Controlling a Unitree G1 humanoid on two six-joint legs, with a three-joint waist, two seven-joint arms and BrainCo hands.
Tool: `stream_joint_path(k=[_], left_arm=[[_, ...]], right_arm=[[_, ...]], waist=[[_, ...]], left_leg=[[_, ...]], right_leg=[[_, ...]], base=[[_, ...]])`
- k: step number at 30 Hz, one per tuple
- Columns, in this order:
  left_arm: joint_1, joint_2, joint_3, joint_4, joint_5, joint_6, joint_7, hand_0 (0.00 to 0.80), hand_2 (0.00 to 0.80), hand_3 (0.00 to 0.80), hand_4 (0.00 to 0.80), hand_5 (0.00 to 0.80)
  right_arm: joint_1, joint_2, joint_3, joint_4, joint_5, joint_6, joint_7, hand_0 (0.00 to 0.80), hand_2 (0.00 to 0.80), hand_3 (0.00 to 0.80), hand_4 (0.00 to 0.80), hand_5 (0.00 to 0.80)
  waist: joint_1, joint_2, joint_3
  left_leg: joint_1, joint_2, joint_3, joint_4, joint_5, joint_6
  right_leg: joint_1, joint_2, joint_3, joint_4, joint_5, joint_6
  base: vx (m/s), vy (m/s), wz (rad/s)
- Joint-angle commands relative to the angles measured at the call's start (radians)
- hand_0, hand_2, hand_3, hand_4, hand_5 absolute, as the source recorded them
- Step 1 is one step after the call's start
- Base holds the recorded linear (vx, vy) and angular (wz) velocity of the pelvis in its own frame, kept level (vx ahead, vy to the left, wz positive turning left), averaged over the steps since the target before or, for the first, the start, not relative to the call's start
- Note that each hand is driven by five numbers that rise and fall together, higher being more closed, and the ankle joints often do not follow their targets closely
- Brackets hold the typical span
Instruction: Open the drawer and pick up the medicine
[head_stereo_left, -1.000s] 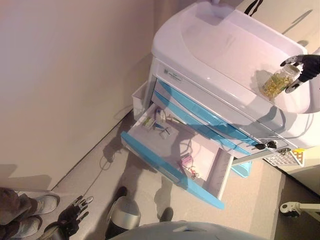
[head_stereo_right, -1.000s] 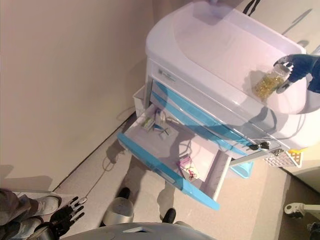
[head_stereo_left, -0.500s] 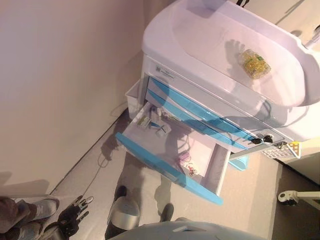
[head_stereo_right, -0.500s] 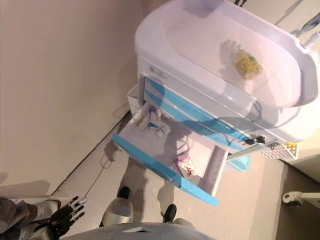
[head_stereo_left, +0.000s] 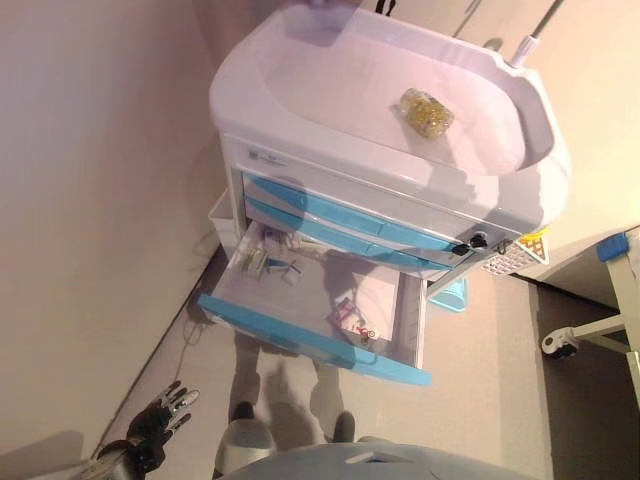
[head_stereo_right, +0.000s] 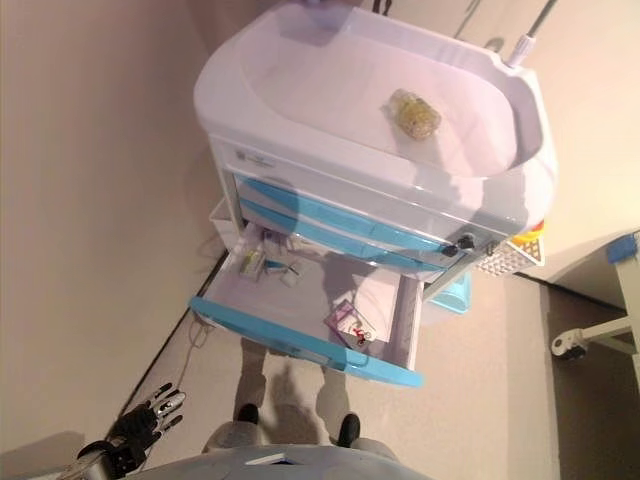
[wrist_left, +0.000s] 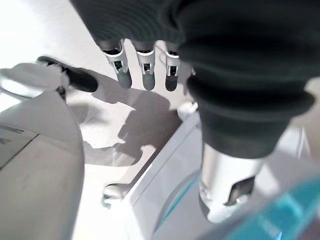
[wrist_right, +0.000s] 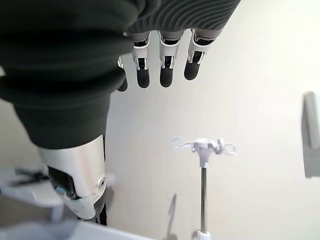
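Lying on its side at upper centre, the medicine jar (head_stereo_left: 426, 112) rests on the white cart's top (head_stereo_left: 330, 70). Below it the blue drawer (head_stereo_left: 310, 345) stands open at mid-frame. My left hand (head_stereo_left: 158, 425) hangs spread at lower left. My right hand (wrist_right: 165, 65) shows straight fingers, empty. No writing is legible.

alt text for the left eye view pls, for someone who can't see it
A white medical cart stands with its blue-fronted drawer pulled open, small packets lying inside. A jar of yellow capsules lies alone on the cart's recessed top. The robot's left hand hangs open, low by the floor, holding nothing.
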Motion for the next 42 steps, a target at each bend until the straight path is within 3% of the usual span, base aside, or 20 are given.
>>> stream_joint_path(k=[1,2,4,6,7,9,11,15,18,20,22,23,24,27,29,31,34,42], left_arm=[[0.011,0.009,-0.068,-0.093,0.136,-0.051,-0.033,0.000,0.000,0.000,0.000,0.000],[0.008,-0.010,-0.072,-0.096,0.183,-0.028,-0.023,0.000,0.000,0.000,0.000,0.000],[0.003,-0.014,-0.078,-0.067,0.295,-0.019,0.010,0.000,0.000,0.000,0.000,0.000],[-0.027,0.021,-0.088,-0.015,0.389,0.006,0.024,0.000,0.000,0.000,0.000,0.000],[-0.052,0.041,-0.109,0.005,0.421,0.003,0.029,0.000,0.000,0.000,0.000,0.000],[-0.100,0.055,-0.152,0.031,0.487,0.011,0.041,0.000,0.000,0.000,0.000,0.000],[-0.139,0.060,-0.193,0.061,0.552,0.009,0.047,0.000,0.000,0.000,0.000,0.000],[-0.186,0.048,-0.252,0.093,0.668,-0.016,0.071,0.000,0.000,0.000,0.000,0.000],[-0.219,0.044,-0.276,0.086,0.728,-0.017,0.096,0.000,0.000,0.000,0.000,0.000],[-0.237,0.043,-0.281,0.089,0.758,-0.022,0.112,0.000,0.000,0.000,0.000,0.000],[-0.263,0.046,-0.292,0.095,0.790,-0.032,0.136,0.000,0.000,0.000,0.000,0.000],[-0.275,0.049,-0.298,0.096,0.801,-0.035,0.144,0.000,0.000,0.000,0.000,0.000],[-0.282,0.055,-0.299,0.094,0.815,-0.043,0.151,0.000,0.000,0.000,0.000,0.000],[-0.333,0.095,-0.322,0.107,0.835,-0.073,0.168,0.000,0.000,0.000,0.000,0.000],[-0.388,0.117,-0.351,0.118,0.833,-0.089,0.181,0.000,0.000,0.000,0.000,0.000],[-0.436,0.137,-0.381,0.122,0.825,-0.088,0.200,0.000,0.000,0.000,0.000,0.000],[-0.501,0.179,-0.407,0.108,0.784,-0.084,0.206,0.000,0.000,0.000,0.000,0.000],[-0.666,0.246,-0.394,0.146,0.620,-0.062,0.218,0.000,0.000,0.000,0.000,0.000]], right_arm=[[0.114,-0.083,-0.171,-0.051,0.117,0.002,-0.073,0.000,0.000,0.000,0.000,0.000],[0.247,-0.073,-0.297,-0.077,0.144,0.000,-0.065,0.000,0.000,0.000,0.000,0.000],[0.640,-0.014,-0.666,-0.142,0.165,-0.001,-0.046,0.000,0.000,0.000,0.000,0.000],[1.125,0.083,-1.115,-0.239,0.169,-0.005,-0.023,0.000,0.000,0.000,0.000,0.000],[1.311,0.130,-1.280,-0.294,0.177,-0.011,-0.001,0.000,0.000,0.000,0.000,0.000],[1.546,0.204,-1.481,-0.387,0.210,-0.004,0.051,0.000,0.000,0.000,0.000,0.000],[1.649,0.283,-1.556,-0.459,0.295,0.000,0.101,0.000,0.000,0.000,0.000,0.000],[1.721,0.426,-1.543,-0.525,0.383,-0.003,0.168,0.000,0.000,0.000,0.000,0.000],[1.731,0.505,-1.495,-0.559,0.459,0.031,0.244,0.000,0.000,0.000,0.000,0.000],[1.759,0.541,-1.461,-0.577,0.483,0.044,0.407,0.000,0.000,0.000,0.000,0.000],[1.841,0.540,-1.417,-0.626,0.438,-0.023,0.616,0.000,0.000,0.000,0.000,0.000],[1.866,0.536,-1.406,-0.644,0.453,0.003,0.700,0.000,0.000,0.000,0.000,0.000],[1.898,0.532,-1.394,-0.659,0.465,-0.015,0.756,0.000,0.000,0.000,0.000,0.000],[1.937,0.537,-1.289,-0.651,0.547,0.054,0.894,0.000,0.000,0.000,0.000,0.000],[1.886,0.579,-1.146,-0.560,0.588,0.125,0.994,0.000,0.000,0.000,0.000,0.000],[1.845,0.629,-1.012,-0.467,0.534,0.146,1.039,0.000,0.000,0.000,0.000,0.000],[1.819,0.711,-0.863,-0.325,0.543,0.153,1.015,0.000,0.000,0.000,0.000,0.000],[1.785,0.874,-0.720,0.027,0.578,0.084,0.939,0.000,0.000,0.000,0.000,0.000]], waist=[[-0.034,0.072,-0.029],[-0.059,0.089,-0.034],[-0.122,0.088,-0.043],[-0.155,0.053,-0.046],[-0.158,0.043,-0.044],[-0.165,0.042,-0.037],[-0.182,0.049,-0.031],[-0.225,0.059,-0.022],[-0.252,0.060,-0.013],[-0.269,0.059,-0.008],[-0.290,0.056,0.001],[-0.296,0.056,0.005],[-0.300,0.054,0.009],[-0.308,0.050,0.030],[-0.304,0.048,0.050],[-0.300,0.047,0.074],[-0.303,0.051,0.120],[-0.347,0.072,0.228]], left_leg=[[-0.029,0.006,0.005,0.030,-0.037,0.055],[-0.028,0.008,0.013,0.030,-0.040,0.055],[-0.028,0.008,0.026,0.030,-0.033,0.057],[-0.023,0.011,0.040,0.032,-0.036,0.057],[-0.015,0.013,0.046,0.031,-0.044,0.056],[-0.006,0.017,0.067,0.031,-0.048,0.056],[0.000,0.021,0.088,0.033,-0.051,0.054],[0.010,0.026,0.124,0.036,-0.059,0.053],[0.009,0.031,0.145,0.043,-0.063,0.051],[0.005,0.035,0.158,0.050,-0.065,0.050],[-0.002,0.039,0.172,0.061,-0.066,0.050],[-0.005,0.040,0.177,0.065,-0.065,0.051],[-0.009,0.041,0.179,0.072,-0.067,0.049],[-0.025,0.043,0.188,0.096,-0.067,0.047],[-0.045,0.043,0.192,0.119,-0.068,0.045],[-0.064,0.043,0.197,0.142,-0.069,0.044],[-0.090,0.044,0.204,0.186,-0.079,0.045],[-0.182,0.035,0.243,0.336,-0.127,0.055]], right_leg=[[-0.046,-0.032,-0.006,0.126,-0.008,0.065],[-0.050,-0.032,0.001,0.129,-0.012,0.065],[-0.063,-0.031,0.018,0.137,-0.006,0.064],[-0.068,-0.028,0.036,0.140,-0.009,0.063],[-0.065,-0.025,0.045,0.141,-0.018,0.064],[-0.072,-0.022,0.063,0.146,-0.021,0.064],[-0.081,-0.018,0.082,0.154,-0.024,0.064],[-0.093,-0.010,0.112,0.158,-0.026,0.063],[-0.106,-0.007,0.126,0.164,-0.026,0.064],[-0.116,-0.004,0.134,0.171,-0.028,0.064],[-0.131,-0.002,0.143,0.180,-0.026,0.065],[-0.136,-0.001,0.146,0.184,-0.026,0.065],[-0.142,-0.001,0.150,0.188,-0.026,0.065],[-0.163,0.001,0.161,0.204,-0.019,0.064],[-0.179,-0.002,0.164,0.212,-0.014,0.065],[-0.192,-0.004,0.166,0.218,-0.009,0.066],[-0.208,-0.009,0.171,0.231,-0.007,0.066],[-0.280,-0.021,0.214,0.273,0.003,0.053]], base=[[-0.042,0.017,-0.23],[-0.065,0.018,-0.22],[-0.049,0.013,-0.22],[0.000,0.007,-0.12],[0.010,0.001,-0.05],[-0.008,0.001,-0.29],[-0.023,-0.001,-0.54],[-0.021,-0.025,-0.38],[-0.035,-0.041,-0.22],[-0.040,-0.038,-0.21],[-0.045,-0.036,-0.02],[-0.044,-0.035,0.00],[-0.049,-0.036,-0.01],[-0.051,-0.036,-0.12],[-0.072,-0.033,-0.16],[-0.088,-0.020,-0.17],[-0.110,0.020,-0.07],[-0.095,0.115,-0.15]])
